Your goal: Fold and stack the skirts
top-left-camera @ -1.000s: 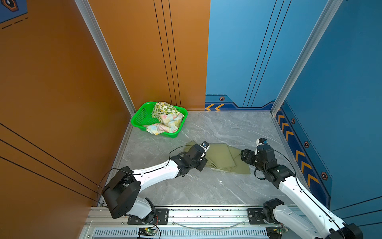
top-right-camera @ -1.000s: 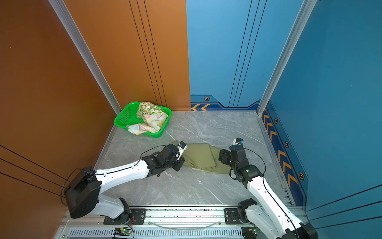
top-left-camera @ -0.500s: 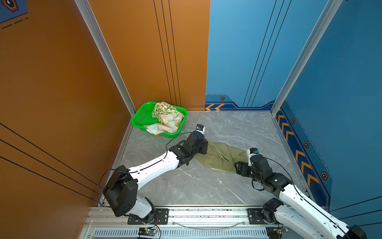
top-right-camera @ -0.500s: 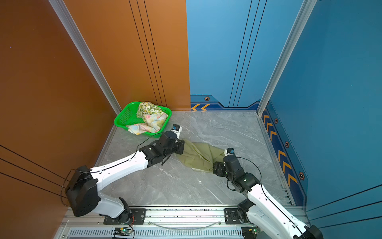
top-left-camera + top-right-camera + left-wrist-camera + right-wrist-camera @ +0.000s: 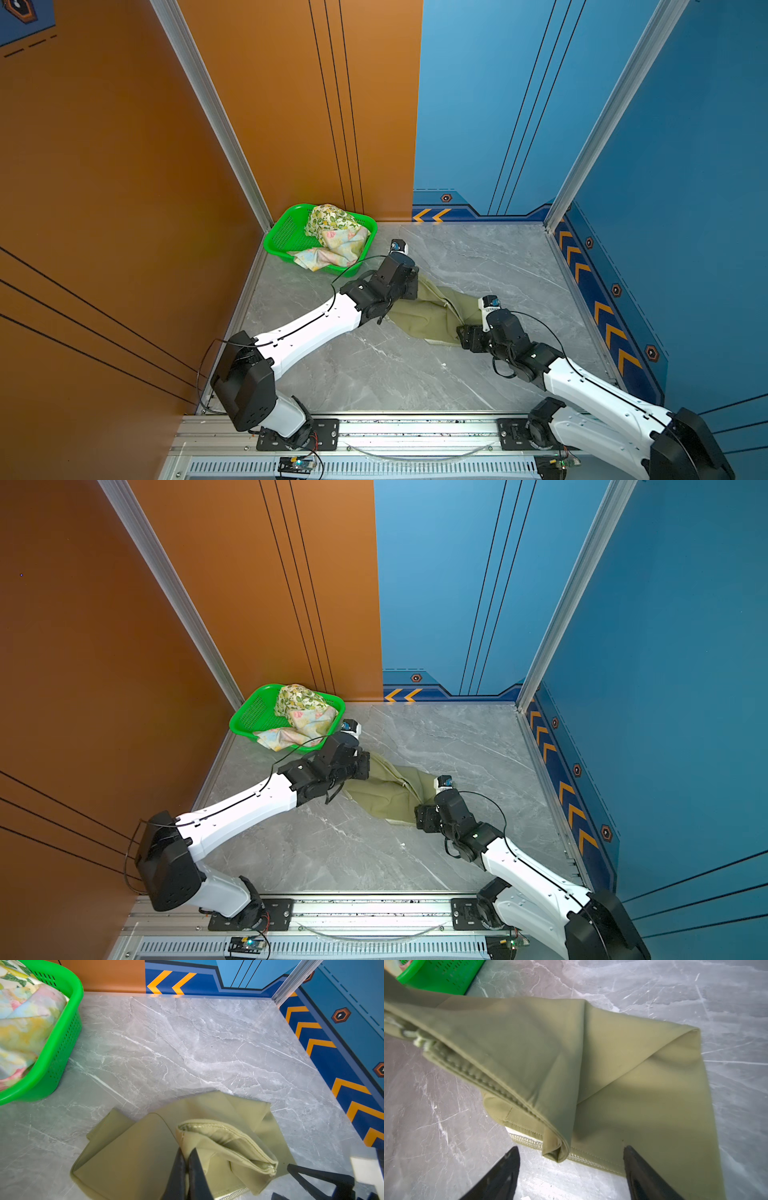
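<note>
Showing the olive-green skirt (image 5: 432,313) drawn nearer the green basket (image 5: 282,239) than a second ago, its basket-side end lifted off the bench (image 5: 374,374). Pinched at that end by the left pincer (image 5: 187,1152), pressed together on the cloth. Flanked at the hem farthest from the basket by the right pincer (image 5: 571,1148), spread wide.

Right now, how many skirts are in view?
3. Plain olive-green cloth skirt on the grey marble tabletop; white lemon-print skirt and pastel floral skirt bunched in the bright green perforated plastic basket, possibly hiding more.
</note>
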Controlling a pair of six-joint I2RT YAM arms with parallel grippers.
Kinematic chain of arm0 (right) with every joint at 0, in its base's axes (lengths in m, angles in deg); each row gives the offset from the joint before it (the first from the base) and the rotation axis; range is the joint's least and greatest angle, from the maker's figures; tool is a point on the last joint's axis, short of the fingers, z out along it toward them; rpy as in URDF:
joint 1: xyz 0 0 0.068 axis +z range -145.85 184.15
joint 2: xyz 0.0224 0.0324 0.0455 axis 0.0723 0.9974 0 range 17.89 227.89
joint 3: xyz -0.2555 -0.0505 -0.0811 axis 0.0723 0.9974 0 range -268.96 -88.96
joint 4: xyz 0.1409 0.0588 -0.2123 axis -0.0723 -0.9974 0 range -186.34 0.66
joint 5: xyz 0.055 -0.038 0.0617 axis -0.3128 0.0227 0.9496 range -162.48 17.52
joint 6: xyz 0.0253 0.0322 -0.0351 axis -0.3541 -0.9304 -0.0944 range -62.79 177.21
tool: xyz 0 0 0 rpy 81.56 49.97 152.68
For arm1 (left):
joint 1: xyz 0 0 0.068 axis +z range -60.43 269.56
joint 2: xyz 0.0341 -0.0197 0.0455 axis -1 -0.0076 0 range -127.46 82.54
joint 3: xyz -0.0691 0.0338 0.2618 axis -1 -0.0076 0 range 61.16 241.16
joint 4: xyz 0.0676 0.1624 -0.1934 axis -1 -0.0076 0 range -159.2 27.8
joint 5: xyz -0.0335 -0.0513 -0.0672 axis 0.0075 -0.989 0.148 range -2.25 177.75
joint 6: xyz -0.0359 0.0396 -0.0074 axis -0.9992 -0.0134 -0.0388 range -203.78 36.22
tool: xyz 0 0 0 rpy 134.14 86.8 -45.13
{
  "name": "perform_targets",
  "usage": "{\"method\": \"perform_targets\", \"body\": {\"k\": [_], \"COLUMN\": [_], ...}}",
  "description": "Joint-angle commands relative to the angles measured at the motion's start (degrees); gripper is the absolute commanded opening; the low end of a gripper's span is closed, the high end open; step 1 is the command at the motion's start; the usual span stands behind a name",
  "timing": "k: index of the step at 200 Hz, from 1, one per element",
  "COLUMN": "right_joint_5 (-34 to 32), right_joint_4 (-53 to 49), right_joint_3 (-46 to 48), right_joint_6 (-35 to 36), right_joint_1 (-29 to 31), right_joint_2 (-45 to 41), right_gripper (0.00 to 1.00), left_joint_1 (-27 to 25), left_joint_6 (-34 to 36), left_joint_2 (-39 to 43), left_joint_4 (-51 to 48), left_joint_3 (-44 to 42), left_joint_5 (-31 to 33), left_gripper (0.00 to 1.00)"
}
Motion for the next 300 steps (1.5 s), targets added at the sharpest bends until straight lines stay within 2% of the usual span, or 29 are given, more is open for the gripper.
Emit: {"method": "perform_targets", "body": {"k": [1,74,100,108,116,127,140,162,188,222,237,255,271,280,300], "right_joint_5": [-2.08,-2.14,-1.81,-2.25,-3.36,-4.83,-6.38,-10.87,-12.15,-12.98,-12.46,-11.70,-12.06,-11.60,-11.48], "right_joint_4": [3.18,8.85,12.75,13.37,13.62,13.77,9.35,-4.84,-19.55,-30.05,-32.66,-36.38,-40.45,-43.15,-48.60], "right_joint_3": [0.52,0.55,-0.41,-1.18,-1.94,-2.82,-5.55,-12.50,-21.30,-33.05,-38.09,-44.75,-51.17,-54.92,-62.02], "right_joint_6": [1.50,1.94,2.20,2.56,3.01,3.96,5.23,7.76,11.68,19.05,21.73,23.35,23.43,22.96,21.74], "right_joint_1": [1.90,2.70,3.00,2.99,2.98,2.92,2.90,2.49,0.50,0.05,0.10,0.91,2.02,2.43,2.47], "right_joint_2": [0.34,9.65,14.54,16.20,17.03,16.86,14.69,8.46,-0.50,-8.28,-10.58,-13.01,-15.04,-15.68,-14.85], "right_gripper": [0.79,0.76,0.69,0.62,0.51,0.31,0.00,0.00,0.00,0.00,0.00,0.00,0.00,0.00,0.00], "left_joint_1": [0.23,0.28,0.32,0.35,0.25,0.24,0.24,0.24,0.00,-1.98,-4.95,-11.62,-19.49,-24.95,-35.33], "left_joint_6": [-0.69,-0.48,-0.37,-0.38,-0.35,-0.32,-0.09,0.77,1.63,2.56,3.33,4.64,5.53,6.52,10.58], "left_joint_2": [0.27,0.37,0.76,0.87,0.94,1.05,1.44,3.83,8.97,18.72,23.63,29.12,32.76,33.92,32.42], "left_joint_4": [-1.99,-2.78,-2.99,-3.00,-3.00,-3.26,-3.96,-5.80,-8.53,-12.40,-14.40,-16.62,-18.76,-19.57,-19.97], "left_joint_3": [1.80,2.31,2.44,2.55,2.59,2.80,3.44,4.96,6.60,7.30,7.14,6.99,7.45,8.11,11.16], "left_joint_5": [1.97,2.08,2.41,2.53,2.50,2.54,2.75,3.73,5.42,8.97,12.23,18.73,26.22,32.59,43.71], "left_gripper": [0.00,0.00,0.00,0.00,0.00,0.00,0.00,0.00,0.00,0.00,0.00,0.00,0.00,0.00,0.00]}}
